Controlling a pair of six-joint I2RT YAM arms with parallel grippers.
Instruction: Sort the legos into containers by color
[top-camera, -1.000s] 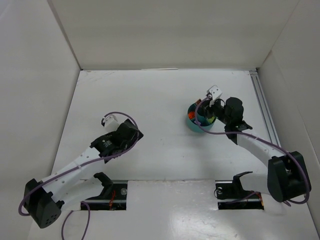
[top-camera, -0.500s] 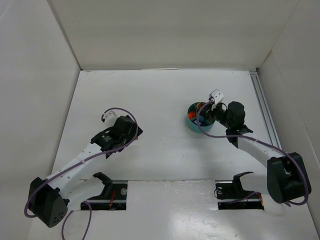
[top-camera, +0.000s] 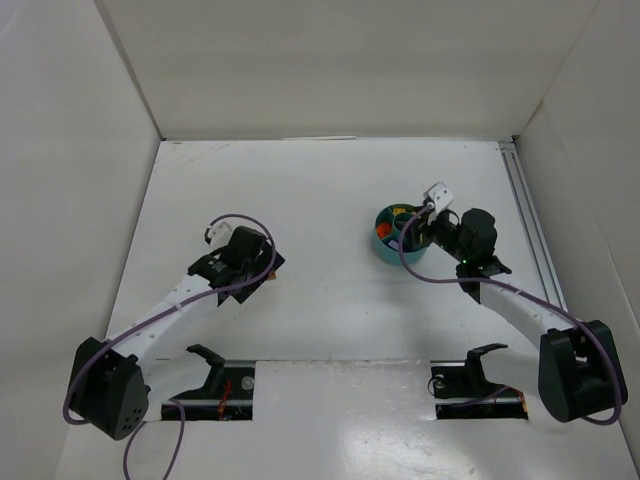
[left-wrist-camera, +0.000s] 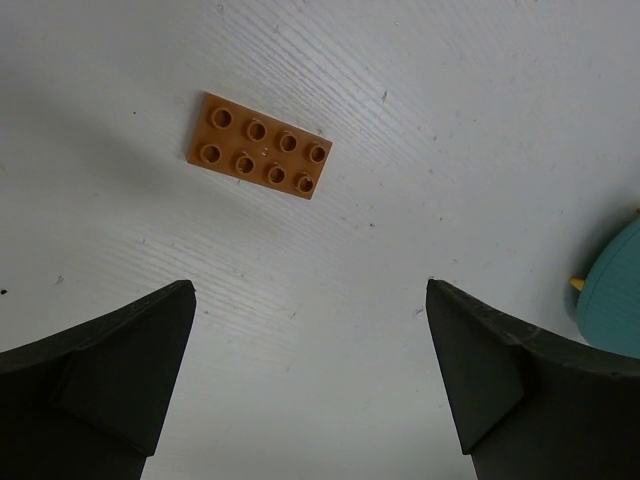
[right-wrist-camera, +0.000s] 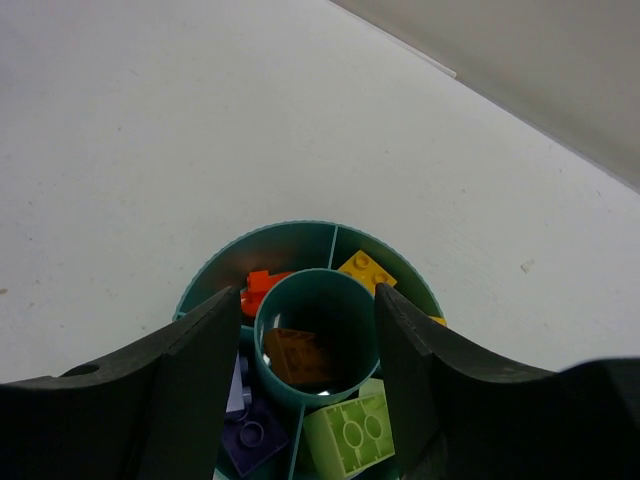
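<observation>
Overhead, any lettering on the arms is too small to read. The white table (top-camera: 330, 180) sits inside white walls, with a metal rail (top-camera: 527, 215) along its right edge and purple cables (top-camera: 245, 220) looping over both arms. The teal tub (top-camera: 384, 246) stands right of centre. The right gripper (top-camera: 424, 214) hangs over the tub's right half and hides part of it. The left gripper (top-camera: 222, 240) is at left centre, well apart from the tub, and this view does not show how its fingers stand.

In the left wrist view, a brownish-orange brick (left-wrist-camera: 259, 146) lies alone on the table in the upper left of the frame. It is a flat two-by-four plate, studs up, slanting down to the right. The left fingers (left-wrist-camera: 100, 370) fill the lower corners, spread wide and apart from the brick. The tub's edge shows at the right border, with a small yellow nub (left-wrist-camera: 577, 284) beside it.

In the right wrist view, the right fingers (right-wrist-camera: 190, 390) are part open, one on each side of the central cup (right-wrist-camera: 322, 303), gripping nothing. A brown brick (right-wrist-camera: 298, 357) lies inside the cup. Around it, separate wedges hold:
- a red-orange brick (right-wrist-camera: 262, 285), upper left
- a yellow brick (right-wrist-camera: 366, 270), upper right
- a lime green brick (right-wrist-camera: 350, 435), bottom
- a purple brick (right-wrist-camera: 250, 435), lower left
</observation>
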